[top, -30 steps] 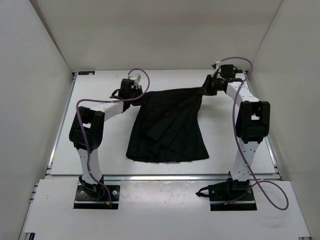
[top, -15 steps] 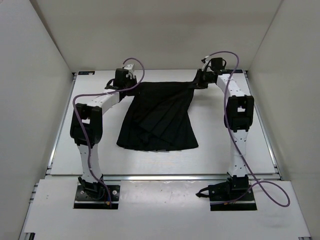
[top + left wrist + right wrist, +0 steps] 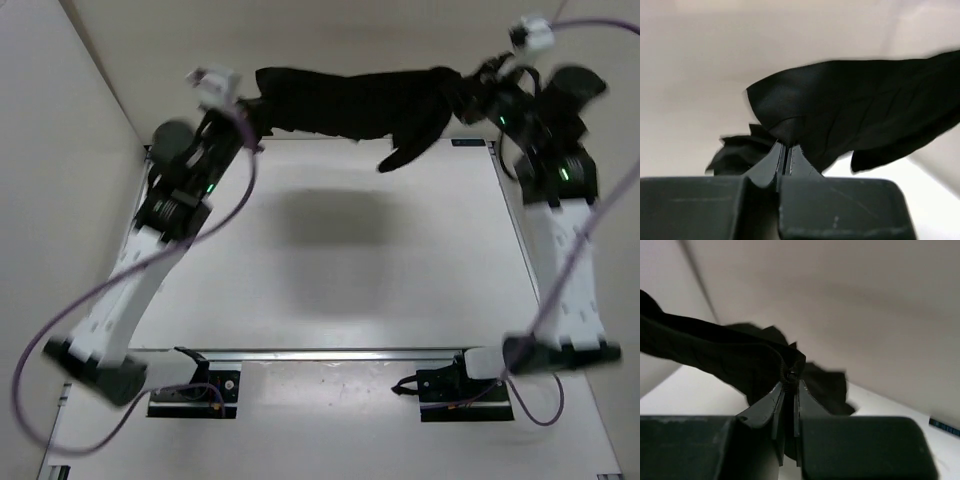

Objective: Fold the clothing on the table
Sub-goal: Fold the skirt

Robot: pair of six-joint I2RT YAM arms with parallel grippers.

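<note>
Tension runs through the black skirt (image 3: 350, 100): we hold it stretched high above the worktop (image 3: 330, 290), left end effector (image 3: 785, 146) and right end effector (image 3: 790, 378) each clamped on one end.

Soft, even light is falling from overhead, and the clothing (image 3: 350, 100) is casting a broad, fuzzy shadow across the middle of the white surface (image 3: 420, 300). The left arm (image 3: 150, 240) and right arm (image 3: 560, 230) are smearing with motion blur. Up close, the left claw (image 3: 785, 152) and right claw (image 3: 789, 382) are looking dark and unfocused.
</note>
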